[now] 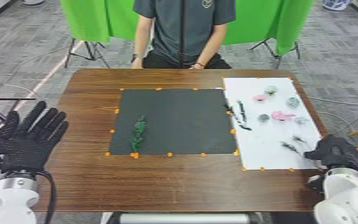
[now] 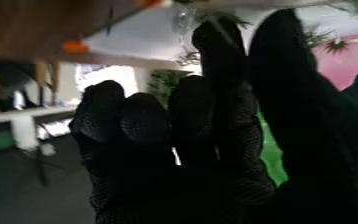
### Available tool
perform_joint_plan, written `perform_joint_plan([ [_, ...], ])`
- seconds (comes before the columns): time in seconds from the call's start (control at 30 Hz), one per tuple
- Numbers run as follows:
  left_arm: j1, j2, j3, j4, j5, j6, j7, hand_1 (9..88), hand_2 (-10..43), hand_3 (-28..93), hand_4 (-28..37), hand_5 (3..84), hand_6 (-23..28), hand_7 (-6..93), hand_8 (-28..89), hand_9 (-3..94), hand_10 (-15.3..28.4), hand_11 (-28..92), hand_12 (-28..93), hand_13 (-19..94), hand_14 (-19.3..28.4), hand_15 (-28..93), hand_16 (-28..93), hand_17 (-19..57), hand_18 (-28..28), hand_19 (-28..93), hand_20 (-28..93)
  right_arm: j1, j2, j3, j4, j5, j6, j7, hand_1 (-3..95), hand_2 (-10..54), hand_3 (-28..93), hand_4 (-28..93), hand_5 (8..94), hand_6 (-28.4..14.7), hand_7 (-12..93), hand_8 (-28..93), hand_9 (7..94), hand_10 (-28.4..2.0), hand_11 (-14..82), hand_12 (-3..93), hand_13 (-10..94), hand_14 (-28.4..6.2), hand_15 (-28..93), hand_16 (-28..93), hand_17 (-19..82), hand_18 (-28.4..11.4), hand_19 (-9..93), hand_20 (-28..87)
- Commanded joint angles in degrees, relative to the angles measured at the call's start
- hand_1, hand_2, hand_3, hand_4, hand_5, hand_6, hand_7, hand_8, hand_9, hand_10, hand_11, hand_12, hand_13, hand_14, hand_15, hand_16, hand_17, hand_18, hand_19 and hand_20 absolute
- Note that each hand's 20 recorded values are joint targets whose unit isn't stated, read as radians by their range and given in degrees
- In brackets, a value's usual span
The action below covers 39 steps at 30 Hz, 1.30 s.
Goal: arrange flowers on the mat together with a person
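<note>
Well, in the head view the dark mat (image 1: 189,120) lies at the middle of the table (image 1: 79,185), with one leafy sprig (image 1: 139,134) set alone towards its left side, stem end near me, probably to leave room for more beside it. The white sheet (image 1: 257,137) to its right seems to serve as the supply: pink blooms (image 1: 282,116), grey blooms (image 1: 263,118) and dark stems (image 1: 242,111) lie spread apart, I'd guess so that each can be lifted without dragging a neighbour. My right hand (image 1: 337,151) is at the sheet's near right edge, just beside the small sprays (image 1: 289,147), a sensible place for picking one up. My left hand (image 1: 26,145) is at the table's left side, wide open, fingers spread, holding nothing, which keeps it out of the way. In the right wrist view, my right hand is loosely closed, its fingers a little bent and the thumb apart from them. A thin stalk (image 2: 222,31) shows at its fingertips; I seem to be touching it, but whether I have a grip on it, I cannot tell.
</note>
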State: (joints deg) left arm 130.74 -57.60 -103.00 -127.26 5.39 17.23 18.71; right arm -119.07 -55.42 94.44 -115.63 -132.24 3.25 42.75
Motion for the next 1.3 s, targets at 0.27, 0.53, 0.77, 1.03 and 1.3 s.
perform_joint_plan([
  [0.27,0.3,-0.15,0.67,0.49,0.06,0.41,-1.2,23.4,14.1,72,-28.3,43.9,9.1,15.5,-11,41.3,17.7,27,11,31,17.3,38,-6,-5.7,14.5,32,13,0.8,0.4,-1.9,-2.8,1.5,7.8,4.7,54.9,-9.5,67,-28,69.9,0.1,49,13,65.7,-13.2,61.6,62.3,60,-17.4,79,57,37,-24.4,87,48],
  [0.53,-0.5,-0.29,2.16,0.98,0.67,0.3,-2.97,24.0,14.5,77,-28.3,44.1,8.9,15.5,-11,41.2,17.6,27,11,31,17.3,37,-6,-5.7,14.5,32,13,3.7,-2.5,-3.8,-7.6,7.7,9.4,8.4,54.9,-9.5,71,-25,71.3,-1.7,48,15,67.6,-14.3,59.3,64.3,62,-18.0,79,57,39,-25.5,89,46],
  [0.77,-0.2,0.17,2.03,0.7,1.51,0.26,-3.02,24.2,13.8,76,-28.3,44.1,9.0,15.5,-11,41.1,17.5,27,11,31,17.3,37,-6,-5.7,14.5,32,13,10.6,-4.3,-10.1,-7.3,8.7,13.5,8.3,54.4,-9.5,71,-23,72.9,-2.1,47,16,69.1,-14.6,60.3,63.8,63,-18.0,79,57,40,-26.0,90,45],
  [1.03,1.6,-0.27,1.53,0.04,-1.06,1.26,-3.27,24.6,13.4,76,-28.3,44.5,8.1,16.0,-11,41.1,17.6,27,11,31,17.3,37,-6,-5.8,14.6,32,13,20.4,-8.0,-18.2,-6.8,11.7,13.4,8.7,54.3,-9.5,70,-21,73.2,-2.0,47,17,69.7,-14.7,60.6,62.7,64,-18.2,79,57,41,-26.1,91,44],
  [1.3,0.5,-0.02,2.34,0.31,-1.59,0.1,-3.32,24.7,13.7,77,-28.3,44.4,8.3,15.8,-11,41.2,17.6,26,11,31,17.2,37,-6,-5.7,14.6,32,13,30.8,-11.1,-30.2,-2.3,9.4,13.2,7.0,54.5,-9.5,69,-19,73.2,-2.0,47,17,69.9,-14.9,60.7,62.3,64,-18.3,79,57,41,-26.6,92,43],
])
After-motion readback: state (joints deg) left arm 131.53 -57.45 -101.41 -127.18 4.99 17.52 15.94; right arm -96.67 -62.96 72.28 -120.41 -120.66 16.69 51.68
